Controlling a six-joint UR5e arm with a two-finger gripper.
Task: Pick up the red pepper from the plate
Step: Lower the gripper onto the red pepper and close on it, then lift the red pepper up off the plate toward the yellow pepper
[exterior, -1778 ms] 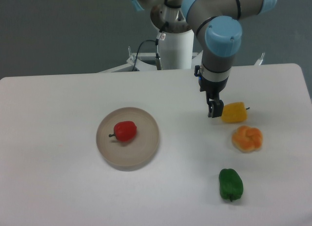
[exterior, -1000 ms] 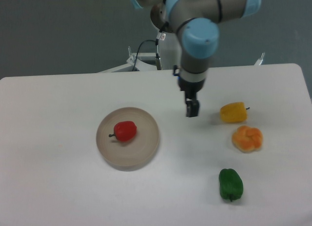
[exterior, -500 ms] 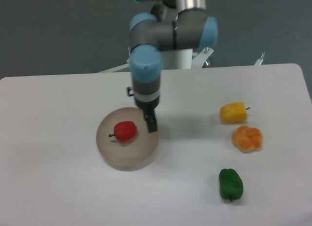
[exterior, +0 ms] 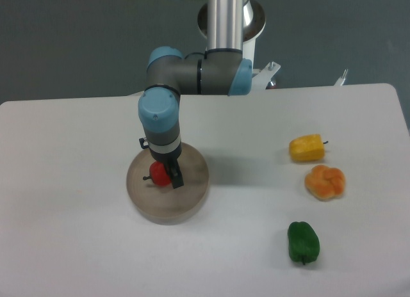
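The red pepper point(exterior: 159, 175) lies on the round beige-grey plate point(exterior: 192, 194) at the table's left-centre, its dark stem pointing left. My gripper point(exterior: 170, 175) hangs straight down over the plate, its dark fingers at the pepper's right side and partly covering it. From this view I cannot tell whether the fingers are open or shut, or whether they touch the pepper.
A yellow pepper point(exterior: 307, 148), an orange pumpkin-like toy point(exterior: 325, 182) and a green pepper point(exterior: 303, 242) lie on the right half of the white table. The arm's base column stands at the back centre.
The gripper has travelled left from beside the yellow pepper to over the plate, and now sits down at the red pepper. The pepper and plate have not moved.
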